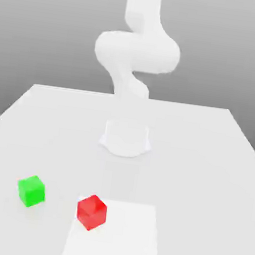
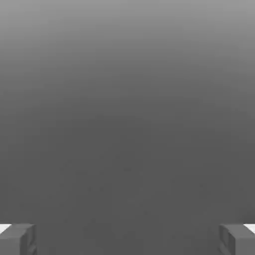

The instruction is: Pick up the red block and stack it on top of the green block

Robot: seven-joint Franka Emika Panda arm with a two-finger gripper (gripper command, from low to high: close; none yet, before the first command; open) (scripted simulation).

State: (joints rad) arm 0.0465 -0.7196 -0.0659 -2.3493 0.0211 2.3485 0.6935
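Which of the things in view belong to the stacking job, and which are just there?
Belonging to the job:
- small glossy red cube, on the table
- small green cube, apart from it toward the exterior view's left
- gripper, fingers wide apart with nothing between them

Just there:
- white table
- paler square patch under the red cube's edge

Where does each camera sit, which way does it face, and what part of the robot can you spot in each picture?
Exterior view: off the arm, looking down across the table at the robot's base, with the green block and red block near the camera; the white arm shows.
Hand view: on the hand, facing plain grey; two fingertips stand wide apart, nothing between.
Shared: parts of the same robot, no common object.
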